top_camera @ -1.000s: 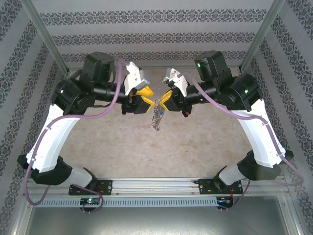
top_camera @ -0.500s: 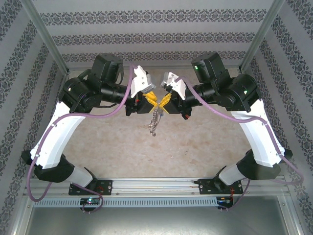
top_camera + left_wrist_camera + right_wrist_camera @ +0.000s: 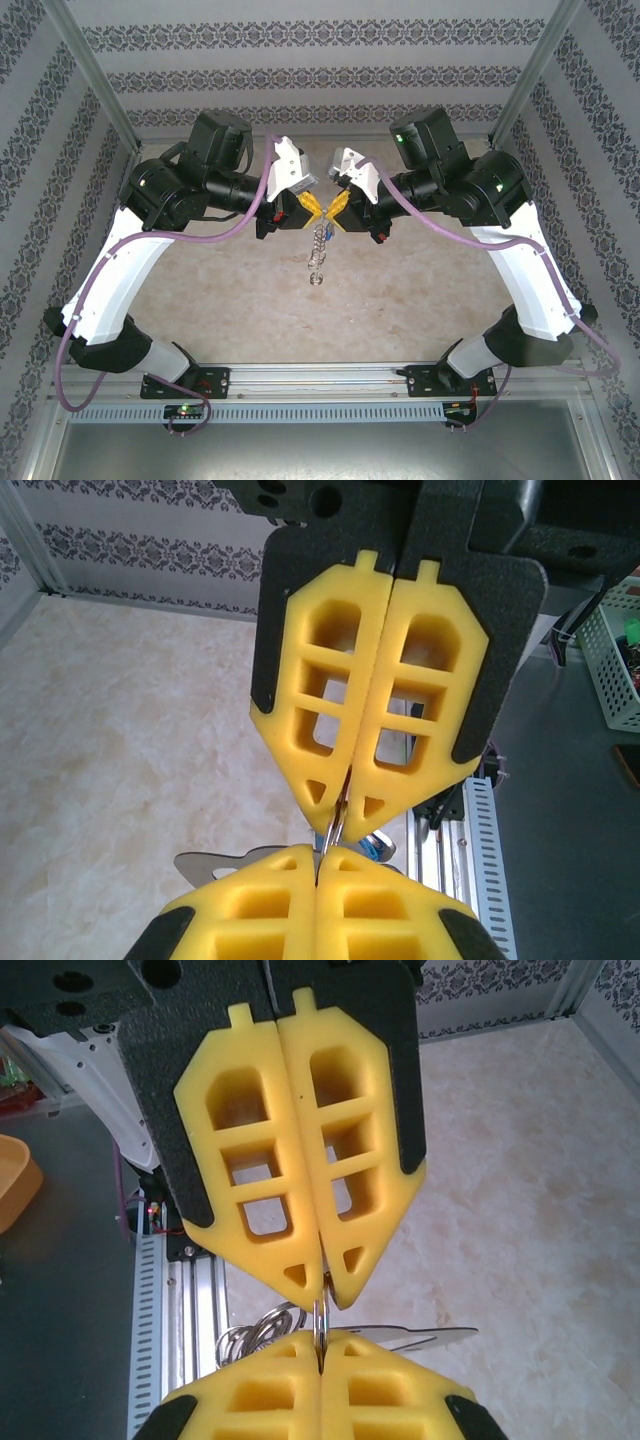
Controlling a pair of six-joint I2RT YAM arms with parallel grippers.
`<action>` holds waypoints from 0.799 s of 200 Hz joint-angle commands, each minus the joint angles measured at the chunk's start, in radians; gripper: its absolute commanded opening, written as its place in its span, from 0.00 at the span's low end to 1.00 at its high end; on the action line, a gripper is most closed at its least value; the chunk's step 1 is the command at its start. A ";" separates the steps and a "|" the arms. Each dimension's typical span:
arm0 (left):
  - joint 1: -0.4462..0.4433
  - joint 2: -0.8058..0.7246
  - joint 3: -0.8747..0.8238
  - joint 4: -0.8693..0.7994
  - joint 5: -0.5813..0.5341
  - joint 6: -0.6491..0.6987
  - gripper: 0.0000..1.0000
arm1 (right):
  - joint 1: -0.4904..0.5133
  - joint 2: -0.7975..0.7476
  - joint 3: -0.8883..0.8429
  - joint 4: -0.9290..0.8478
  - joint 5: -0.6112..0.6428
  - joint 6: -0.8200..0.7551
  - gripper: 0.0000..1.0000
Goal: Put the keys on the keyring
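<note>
Above mid-table, top view: the left gripper (image 3: pixel 316 210) and right gripper (image 3: pixel 334 211) meet tip to tip, both closed, and the keyring (image 3: pixel 319 248) dangles from the junction over the table (image 3: pixel 230 300). Left wrist view: the left gripper (image 3: pixel 320 858), at bottom, and the right gripper (image 3: pixel 343 815), above, both pinch the thin wire of the keyring (image 3: pixel 333 832). Right wrist view: the right gripper (image 3: pixel 320 1345), at bottom, and the left gripper (image 3: pixel 325 1285) clamp that wire; metal pieces (image 3: pixel 255 1338) hang just left.
</note>
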 commanded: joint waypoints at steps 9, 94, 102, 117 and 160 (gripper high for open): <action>0.004 -0.002 0.019 0.010 -0.002 -0.011 0.00 | 0.007 -0.080 -0.118 0.099 0.009 0.046 0.31; 0.041 -0.050 -0.058 0.157 0.140 -0.097 0.00 | -0.159 -0.240 -0.338 0.395 -0.239 0.285 0.38; 0.043 -0.057 -0.066 0.170 0.150 -0.106 0.00 | -0.173 -0.244 -0.346 0.420 -0.270 0.308 0.37; 0.043 -0.059 -0.064 0.175 0.170 -0.114 0.00 | -0.197 -0.248 -0.356 0.462 -0.336 0.355 0.36; 0.046 -0.079 -0.091 0.216 0.194 -0.144 0.00 | -0.245 -0.242 -0.380 0.523 -0.485 0.456 0.36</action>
